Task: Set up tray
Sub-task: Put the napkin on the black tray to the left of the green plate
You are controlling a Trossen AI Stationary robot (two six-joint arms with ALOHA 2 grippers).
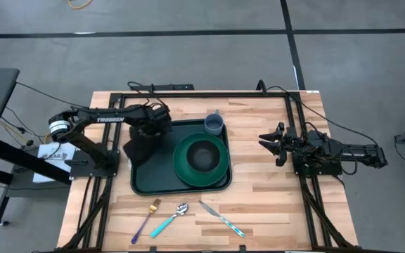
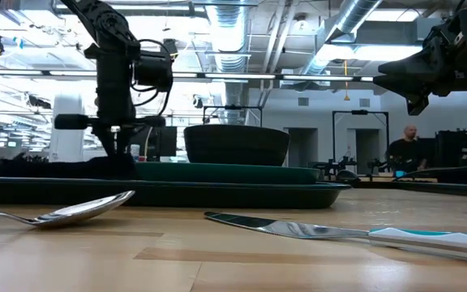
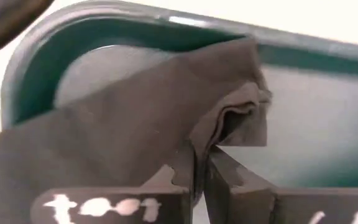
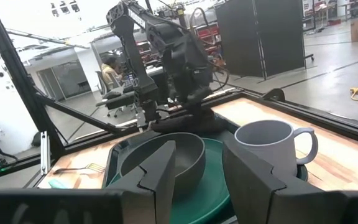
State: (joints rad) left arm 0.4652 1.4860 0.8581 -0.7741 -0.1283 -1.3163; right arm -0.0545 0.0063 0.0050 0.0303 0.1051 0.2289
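Observation:
The dark green tray (image 1: 162, 184) lies mid-table. It bears a round green plate (image 1: 220, 163) with a dark bowl (image 1: 202, 156) on it, and a grey mug (image 1: 214, 124) at its far edge. A black cloth (image 1: 140, 146) lies in the tray's far left corner (image 3: 48, 56) and reaches over the left rim. My left gripper (image 1: 152, 132) points down over that corner, shut on the cloth (image 3: 123, 124). My right gripper (image 1: 269, 140) hangs open at the table's right, level, pointing at the tray; its fingers (image 4: 160, 165) frame the bowl and mug from afar. My left gripper pinches a bunched fold of the black cloth (image 3: 222, 127) between its two fingers (image 3: 229, 180), coming from above and pointing down. The fold stands up, creased into several layers at the fingertips. The rest of the cloth lies slack on the tray's floor and over its rim.
On the bare wood near the table's front edge lie a fork (image 1: 146, 219), a spoon (image 1: 171, 219) and a knife (image 1: 222, 218). A black frame (image 1: 188, 93) runs round the table. A person (image 2: 404, 150) stands in the room beyond.

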